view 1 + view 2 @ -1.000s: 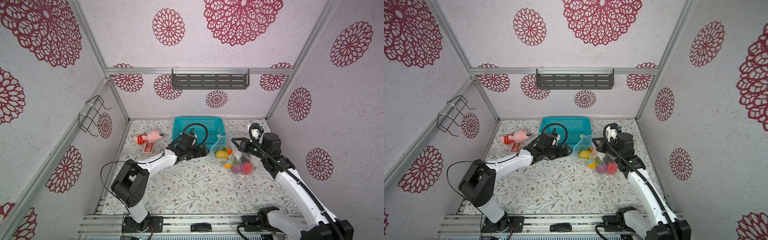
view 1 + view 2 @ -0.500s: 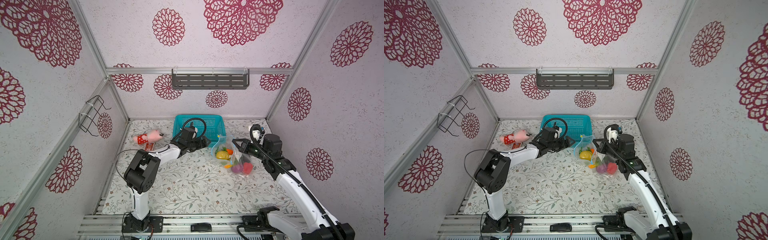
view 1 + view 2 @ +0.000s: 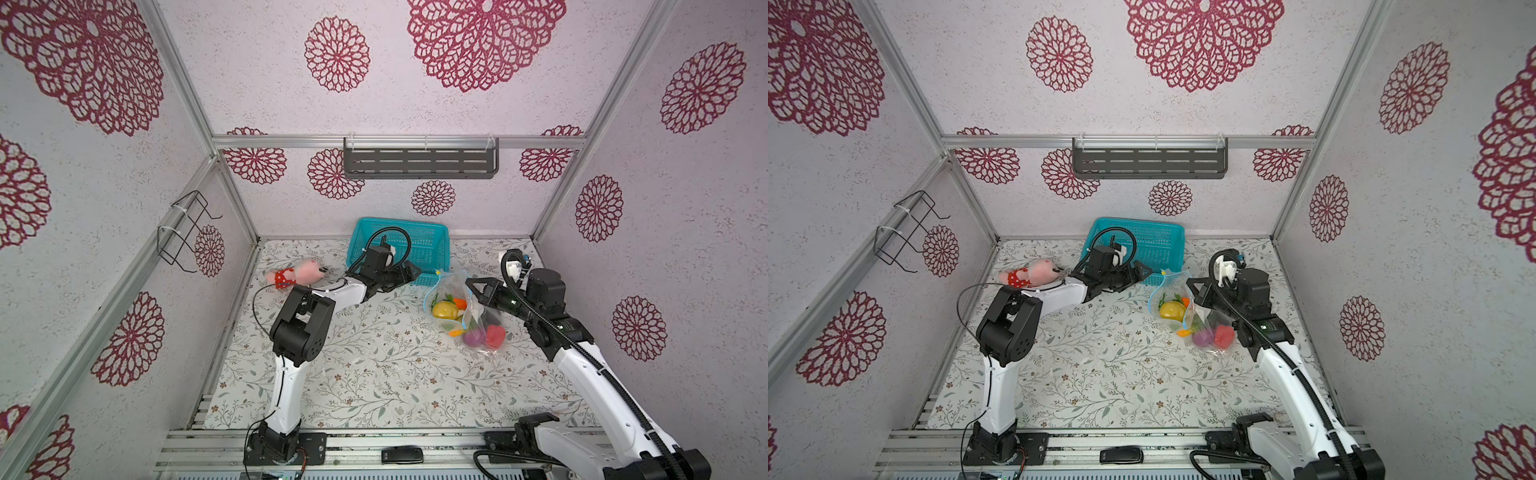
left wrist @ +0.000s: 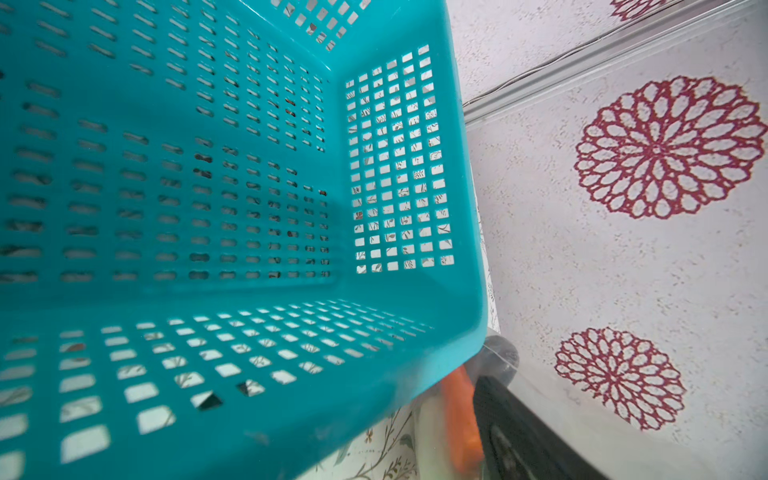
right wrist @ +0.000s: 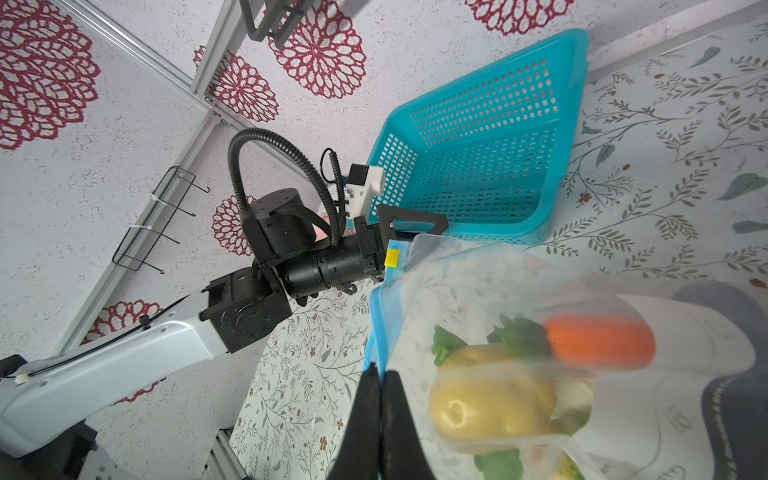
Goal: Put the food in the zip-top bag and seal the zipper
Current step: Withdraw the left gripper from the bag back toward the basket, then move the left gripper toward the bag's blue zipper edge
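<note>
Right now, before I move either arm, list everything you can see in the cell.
zip-top bag: 1, clear with a white label, on the table right of centre
zipper: 1, light blue, along the bag's edge, with a yellow slider at one end
yellow potato: 1, yellow, in the bag
carrot: 1, orange, in the bag
green leaves: some, green, in the bag
purple onion: 1, purple, in the bag
red pepper: 1, red, in the bag
basket: 1, teal, back centre
plush toy: 1, pink with a red dotted dress, back left
shelf: 1, grey, back wall
wire rack: 1, black, left wall
table: 1, floral
left claw: 1, black, open, by the slider end
right claw: 1, black, shut on the zipper edge
</note>
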`<control>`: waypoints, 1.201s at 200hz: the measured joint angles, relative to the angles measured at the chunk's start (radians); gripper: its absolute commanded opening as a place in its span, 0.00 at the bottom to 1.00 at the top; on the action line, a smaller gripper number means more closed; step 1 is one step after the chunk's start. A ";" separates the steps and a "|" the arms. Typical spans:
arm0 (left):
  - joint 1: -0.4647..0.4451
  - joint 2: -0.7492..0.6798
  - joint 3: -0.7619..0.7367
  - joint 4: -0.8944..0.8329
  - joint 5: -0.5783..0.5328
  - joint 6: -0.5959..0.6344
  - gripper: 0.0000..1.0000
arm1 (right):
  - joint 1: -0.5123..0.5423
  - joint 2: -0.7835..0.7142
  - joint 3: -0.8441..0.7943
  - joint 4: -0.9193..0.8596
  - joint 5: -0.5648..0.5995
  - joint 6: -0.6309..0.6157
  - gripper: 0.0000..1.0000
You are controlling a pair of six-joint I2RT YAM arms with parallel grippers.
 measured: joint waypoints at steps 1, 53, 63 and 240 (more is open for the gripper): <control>0.000 0.002 0.002 0.000 0.000 0.000 0.88 | 0.000 0.000 0.000 0.000 0.000 0.000 0.01; 0.005 0.104 0.123 0.040 0.027 -0.029 0.88 | 0.000 0.000 0.000 -0.005 0.001 0.000 0.01; 0.005 0.123 0.142 0.051 0.031 -0.037 0.87 | 0.000 0.000 0.000 -0.005 0.002 0.000 0.02; -0.134 -0.538 -0.261 -0.129 0.076 0.189 0.77 | -0.002 0.011 0.061 -0.078 -0.018 -0.058 0.02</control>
